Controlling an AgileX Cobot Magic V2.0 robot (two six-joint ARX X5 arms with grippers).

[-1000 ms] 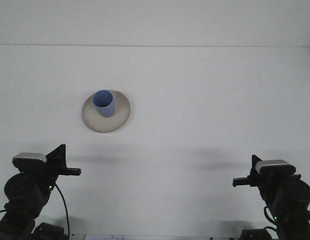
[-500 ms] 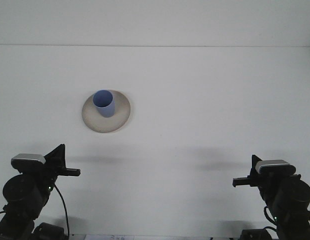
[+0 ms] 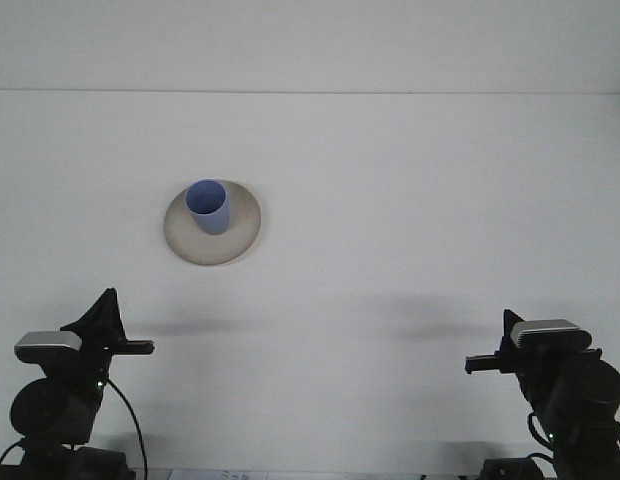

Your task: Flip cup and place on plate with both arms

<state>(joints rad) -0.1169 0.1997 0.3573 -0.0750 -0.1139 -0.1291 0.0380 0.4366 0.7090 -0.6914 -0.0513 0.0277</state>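
Cup (image 3: 208, 206), blue, stands upright on the beige plate (image 3: 213, 227), mouth up, left of centre on the white tabletop (image 3: 410, 230). Both arms' fingers are closed; left gripper (image 3: 140, 347) and right gripper (image 3: 477, 365) sit low at the near edge, well apart from the plate.

- A robot test bench in a lab-like setting, not a home or kitchen.
- The table (image 3: 410, 200) is a plain white surface meeting a bare white wall (image 3: 310, 40) along one straight seam; no furniture or decoration shows.
- Two black robot arms, the left arm (image 3: 60, 390) and the right arm (image 3: 565, 385), sit at the near edge, with small green indicator lights and a loose black cable (image 3: 125, 415) beside the left one.
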